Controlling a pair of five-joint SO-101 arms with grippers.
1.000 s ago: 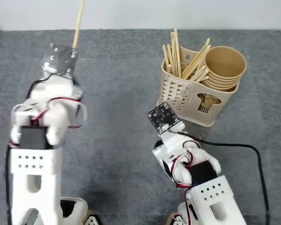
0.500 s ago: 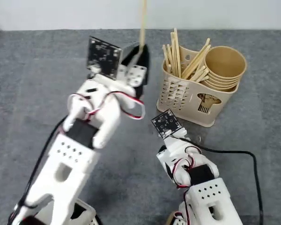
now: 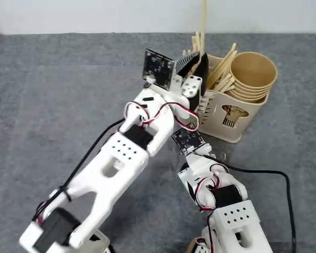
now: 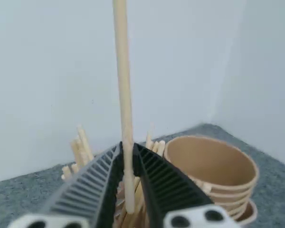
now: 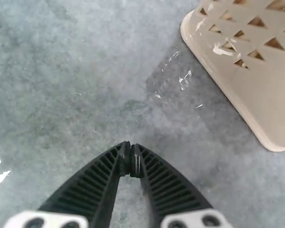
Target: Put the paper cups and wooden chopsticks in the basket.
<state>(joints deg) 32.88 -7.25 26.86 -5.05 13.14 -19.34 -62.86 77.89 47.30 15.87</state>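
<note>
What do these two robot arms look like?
The left arm and right arm have white plastic shells with rows of small holes, red, white and black wires, and a dark square circuit board. The left end effector and right end effector have black ribbed fingers.

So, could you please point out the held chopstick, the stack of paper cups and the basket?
held chopstick (image 4: 122, 71), left wrist view, middle of its shaft.
stack of paper cups (image 3: 251, 71), high view, inside of the top cup.
basket (image 3: 242, 124), high view, its front wall.
</note>
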